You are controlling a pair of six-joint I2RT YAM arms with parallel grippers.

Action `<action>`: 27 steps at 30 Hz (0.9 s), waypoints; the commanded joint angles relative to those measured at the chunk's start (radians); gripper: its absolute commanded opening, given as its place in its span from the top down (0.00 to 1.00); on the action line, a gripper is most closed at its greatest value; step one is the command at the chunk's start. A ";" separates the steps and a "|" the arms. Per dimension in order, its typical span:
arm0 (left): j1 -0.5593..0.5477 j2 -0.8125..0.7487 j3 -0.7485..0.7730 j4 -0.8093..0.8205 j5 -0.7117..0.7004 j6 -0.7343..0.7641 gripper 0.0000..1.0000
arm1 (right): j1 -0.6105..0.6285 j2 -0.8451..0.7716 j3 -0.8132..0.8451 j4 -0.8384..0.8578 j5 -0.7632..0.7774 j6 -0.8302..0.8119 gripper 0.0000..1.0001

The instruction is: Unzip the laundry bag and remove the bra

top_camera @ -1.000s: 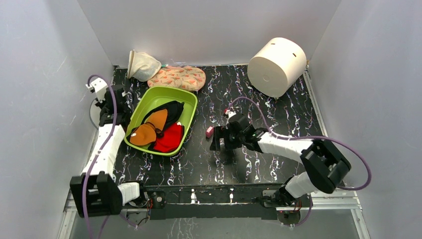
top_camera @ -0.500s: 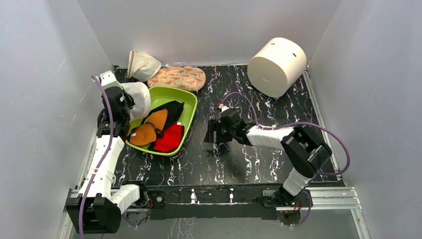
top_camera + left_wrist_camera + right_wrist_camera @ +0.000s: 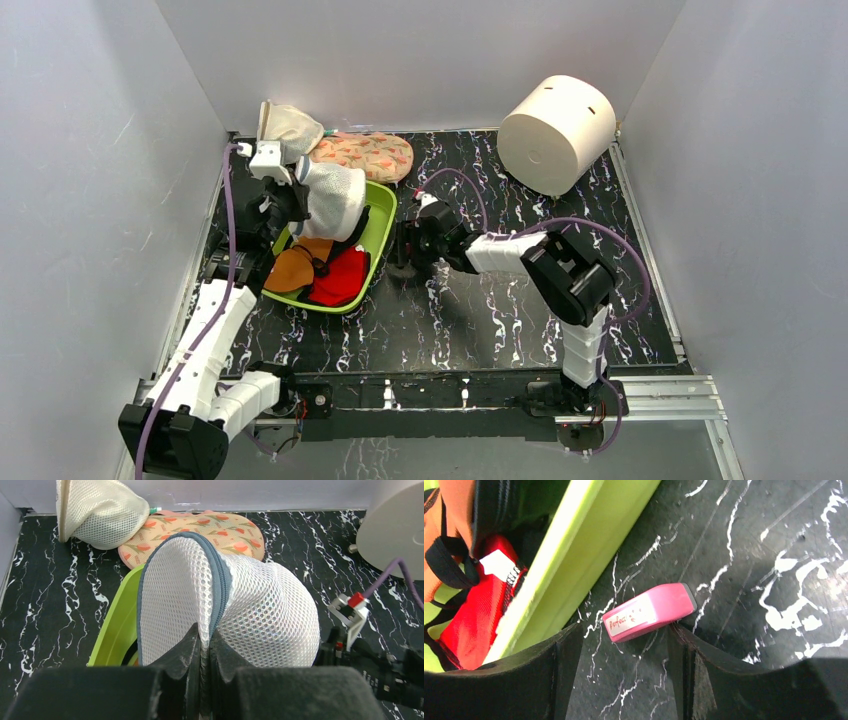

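Left pincer (image 3: 201, 655) is squeezed together on the laundry bag (image 3: 260, 615), pinching the mesh right at its grey zip seam. So the bag's held up off the surface, over the far end of the green tub (image 3: 381, 226). The tub's got orange, black and red clothes (image 3: 340, 280) piled in it.

Right pincer (image 3: 621, 645) is down low over the black marbled surface (image 3: 749, 555), just beside the tub's outer wall, with its jaws apart. A small pink block (image 3: 649, 612) labelled "Perfect" is lying across the gap in front of the tips. One tip looks like it's touching the block, but nothing's gripped.

Further back there's a cream mesh pouch (image 3: 95, 512), a floral pad (image 3: 200, 527) and a big white cylinder (image 3: 555, 130).
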 commanded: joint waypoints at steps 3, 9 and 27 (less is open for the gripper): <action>-0.029 -0.033 0.040 0.070 0.092 0.016 1.00 | -0.007 -0.007 0.064 0.037 -0.007 0.004 0.31; -0.082 -0.028 0.031 0.102 0.261 0.014 1.00 | -0.064 -0.238 -0.081 -0.120 0.085 -0.063 0.19; -0.634 0.192 0.065 -0.024 0.067 0.139 1.00 | -0.162 -0.965 -0.275 -0.518 0.385 -0.013 0.05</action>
